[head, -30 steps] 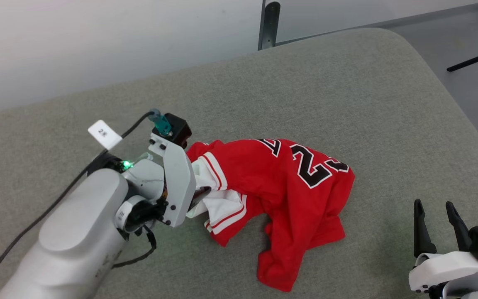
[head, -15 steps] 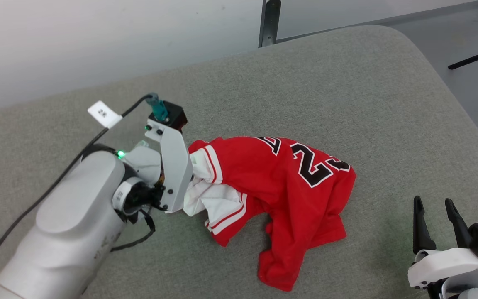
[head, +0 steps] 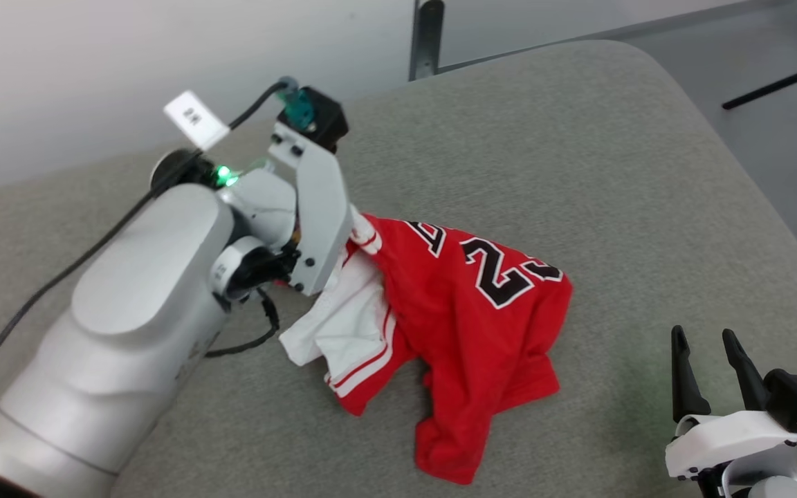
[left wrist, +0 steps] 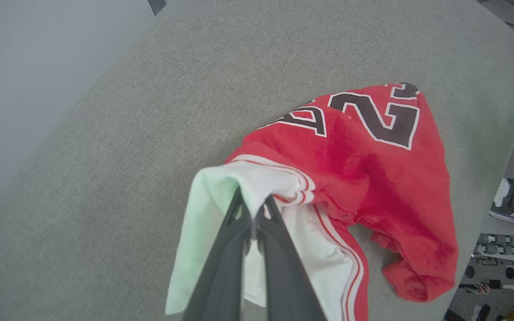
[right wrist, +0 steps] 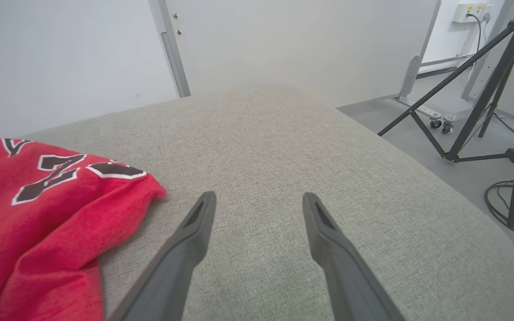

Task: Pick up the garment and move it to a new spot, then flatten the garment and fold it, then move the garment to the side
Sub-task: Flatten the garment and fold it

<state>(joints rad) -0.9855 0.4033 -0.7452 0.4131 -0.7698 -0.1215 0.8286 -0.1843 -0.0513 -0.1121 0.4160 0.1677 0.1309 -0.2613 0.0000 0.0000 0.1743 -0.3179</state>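
On the grey cushion (head: 613,159), the garment (head: 488,311) lay crumpled near the middle, its black "23" facing up and its red hem trailing toward the near edge. At its left end the left gripper (left wrist: 253,204) was clamped on a fold of the white sleeve (left wrist: 257,178), the two dark fingers pressed together with cloth pinched between them. The sleeve was raised off the cushion there and draped down from the tips, while the red body rested on the cushion. The right gripper (head: 704,342) hung at the near right, well apart from the garment, its fingers spread wide and holding nothing. Past the cushion's right edge a black tripod (right wrist: 484,98) stood on the floor.
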